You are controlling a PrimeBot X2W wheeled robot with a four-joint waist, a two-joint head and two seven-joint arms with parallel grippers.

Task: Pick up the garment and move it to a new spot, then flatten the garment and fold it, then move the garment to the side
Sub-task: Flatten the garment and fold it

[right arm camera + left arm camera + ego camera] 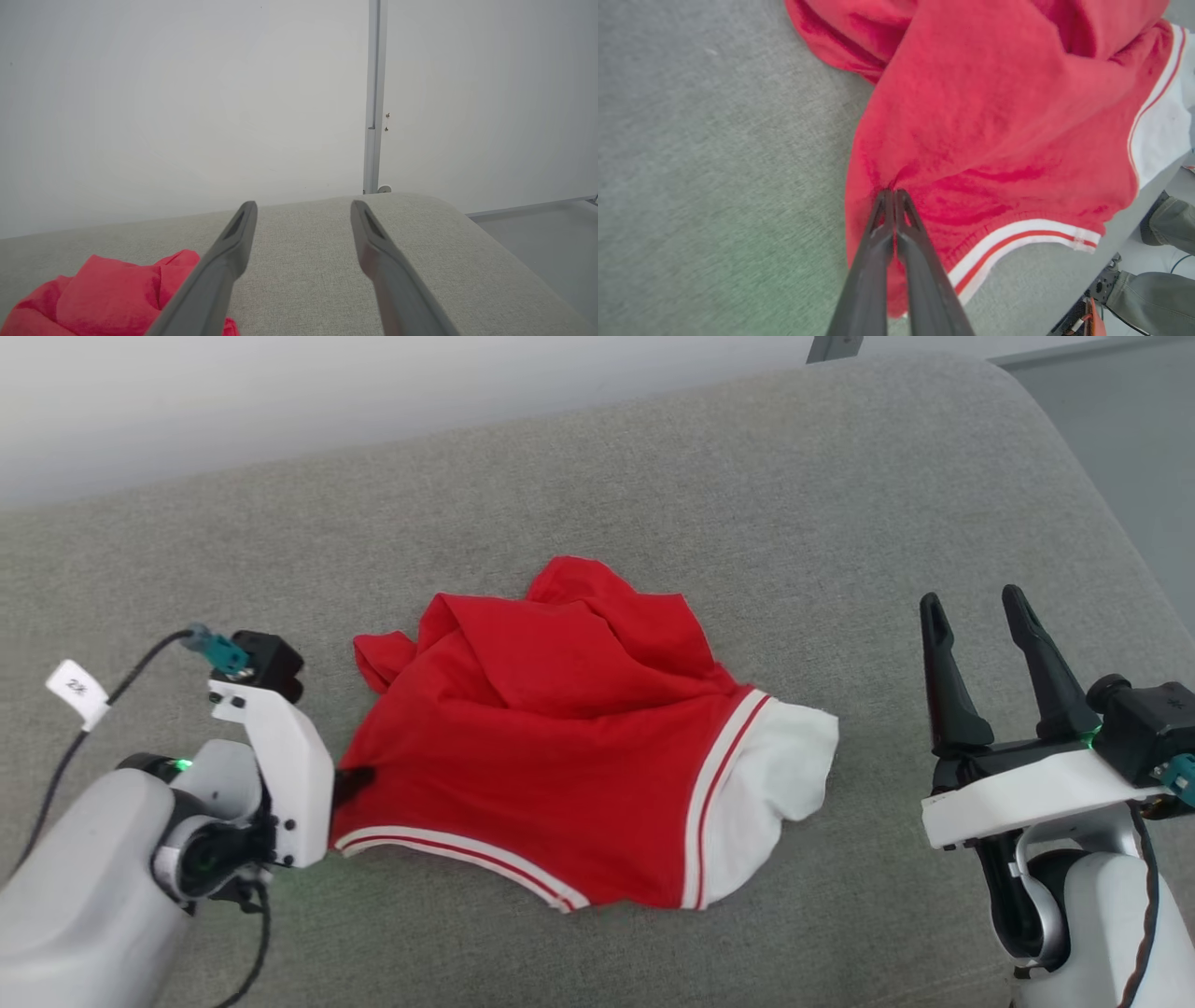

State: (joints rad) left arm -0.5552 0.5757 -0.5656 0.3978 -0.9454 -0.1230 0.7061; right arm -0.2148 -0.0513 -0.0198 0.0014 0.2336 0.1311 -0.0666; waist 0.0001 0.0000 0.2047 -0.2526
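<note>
The left gripper is closed. Its two dark fingers pinch a small fold of the garment at its left edge, just above a white-and-red striped hem. Red cloth puckers into creases around the fingertips, so the hold looks firm enough for a lift. That fits the first step, picking the garment up to carry it to a new spot.

The garment lies crumpled in the middle of a wide grey cushion. It is bright red, with one white cuff end spread toward the right and a bunched hump at the back.

The right gripper is open, with its fingers spread. It hovers over the cushion well apart from the cloth, probably kept clear until a second corner needs holding.

A small white tag hangs near the left gripper; its dark marks are small. The garment's cloth is plain apart from its stripes.
</note>
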